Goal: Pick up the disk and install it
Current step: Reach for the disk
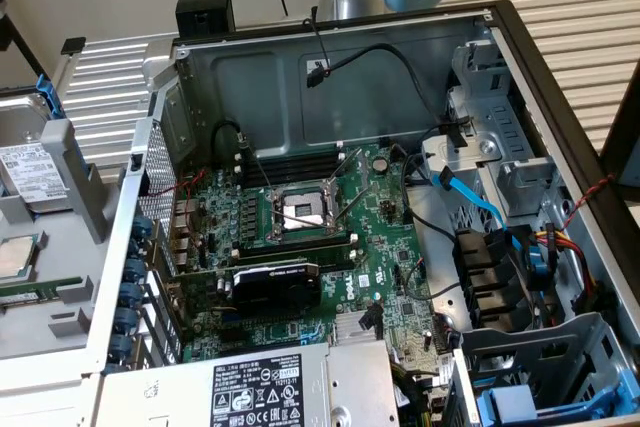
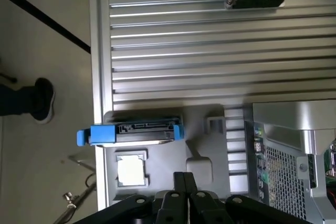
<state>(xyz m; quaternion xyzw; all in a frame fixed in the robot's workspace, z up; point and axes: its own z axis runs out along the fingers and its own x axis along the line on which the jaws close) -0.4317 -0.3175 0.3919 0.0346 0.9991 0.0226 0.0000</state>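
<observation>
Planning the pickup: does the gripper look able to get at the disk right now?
Probably yes: nothing covers the disk in its grey tray, and the gripper looks down on it unobstructed. Its jaws are shut, so they'd need opening.

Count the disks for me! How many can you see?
1. The disk sits in the grey tray at the exterior view's left, outside the computer case. More may be hidden inside the case's drive bays.
</observation>
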